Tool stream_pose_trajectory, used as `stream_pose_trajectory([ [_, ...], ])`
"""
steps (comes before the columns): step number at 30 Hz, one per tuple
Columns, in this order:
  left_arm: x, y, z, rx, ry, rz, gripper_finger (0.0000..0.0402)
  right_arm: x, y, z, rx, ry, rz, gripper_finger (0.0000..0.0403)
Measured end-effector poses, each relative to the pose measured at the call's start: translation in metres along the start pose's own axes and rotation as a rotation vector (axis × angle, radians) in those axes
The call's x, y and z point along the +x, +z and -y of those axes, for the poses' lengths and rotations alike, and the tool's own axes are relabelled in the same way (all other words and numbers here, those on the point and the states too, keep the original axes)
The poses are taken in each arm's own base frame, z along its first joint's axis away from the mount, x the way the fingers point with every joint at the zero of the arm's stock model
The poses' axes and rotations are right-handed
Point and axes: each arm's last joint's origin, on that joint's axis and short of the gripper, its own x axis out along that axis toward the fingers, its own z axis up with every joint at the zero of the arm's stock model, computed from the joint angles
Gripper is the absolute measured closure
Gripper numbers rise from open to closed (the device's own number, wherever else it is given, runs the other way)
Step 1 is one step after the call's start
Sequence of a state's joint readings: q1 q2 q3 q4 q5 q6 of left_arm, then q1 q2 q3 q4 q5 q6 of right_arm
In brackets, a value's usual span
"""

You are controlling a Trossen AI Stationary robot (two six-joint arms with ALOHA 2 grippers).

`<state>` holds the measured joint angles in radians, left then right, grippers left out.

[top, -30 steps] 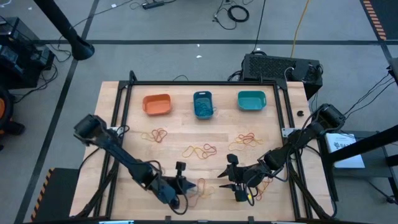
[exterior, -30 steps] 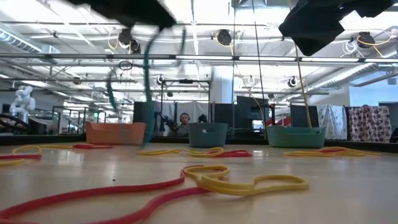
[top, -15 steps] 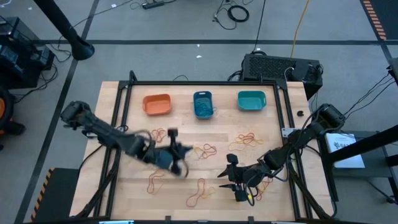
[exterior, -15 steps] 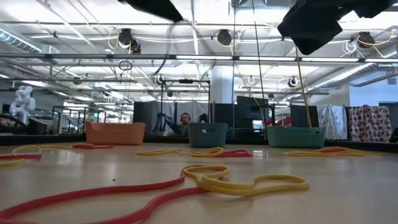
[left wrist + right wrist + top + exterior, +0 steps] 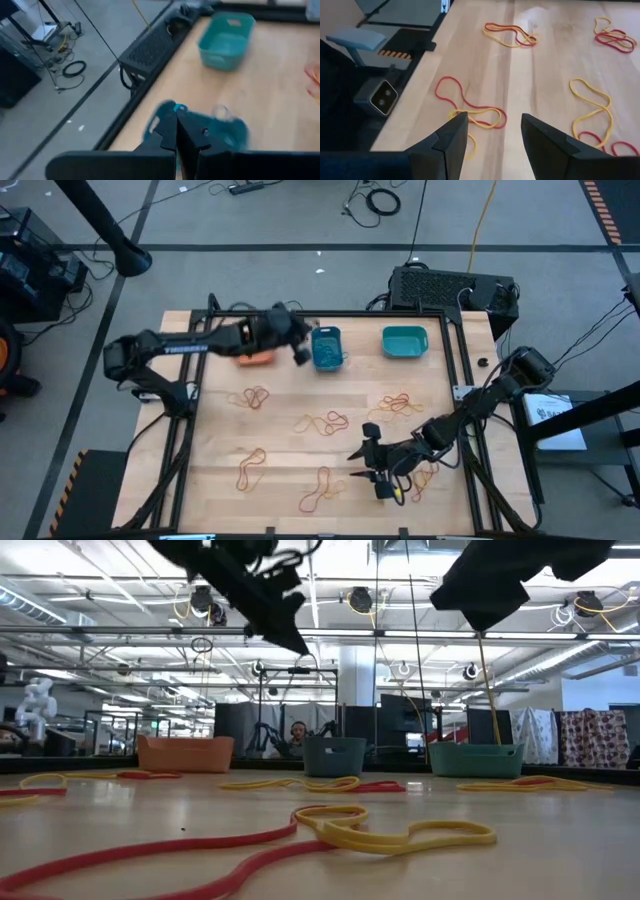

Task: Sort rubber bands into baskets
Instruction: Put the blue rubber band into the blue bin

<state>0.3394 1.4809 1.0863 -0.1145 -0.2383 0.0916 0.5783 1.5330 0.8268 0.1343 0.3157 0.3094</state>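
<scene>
**Blue basket approached by left gripper**

Wooden counter (image 5: 300, 460) w/ orange basket (image 5: 258, 358), blue basket (image 5: 327, 348), teal basket (image 5: 404, 341) along far edge. Left gripper (image 5: 302, 350), fingers pressed together, hovers at blue basket's rim. Right gripper (image 5: 377, 470), fingers apart, near front edge over red/yellow rubber bands (image 5: 322, 421) scattered mid-counter.

Three baskets (image 5: 329, 347) sat in row across worktop (image 5: 440, 495) upper part. Rubber bands (image 5: 327, 421) lay scattered below them. Left end effector (image 5: 300, 345) hung between left and middle baskets; right end effector (image 5: 372, 470) at lower right.
</scene>
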Motion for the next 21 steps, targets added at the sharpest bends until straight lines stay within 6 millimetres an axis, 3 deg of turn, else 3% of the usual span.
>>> stream_pose_trajectory([
  [4,0.021,-0.004,-0.028,-0.082,-0.014,0.039,0.0401,0.000,-0.001,0.001,-0.044,-0.005,-0.015,0.0225],
  [8,0.041,-0.009,-0.038,-0.134,-0.063,0.031,0.0401,0.000,-0.003,0.002,-0.093,-0.010,-0.036,0.0225],
  [14,0.065,-0.026,-0.027,-0.174,-0.130,-0.051,0.0401,0.000,-0.004,0.002,-0.103,-0.012,-0.047,0.0225],
  [21,0.073,-0.034,-0.019,-0.161,-0.121,-0.102,0.0395,0.000,-0.004,0.002,-0.085,-0.012,-0.045,0.0225],
])
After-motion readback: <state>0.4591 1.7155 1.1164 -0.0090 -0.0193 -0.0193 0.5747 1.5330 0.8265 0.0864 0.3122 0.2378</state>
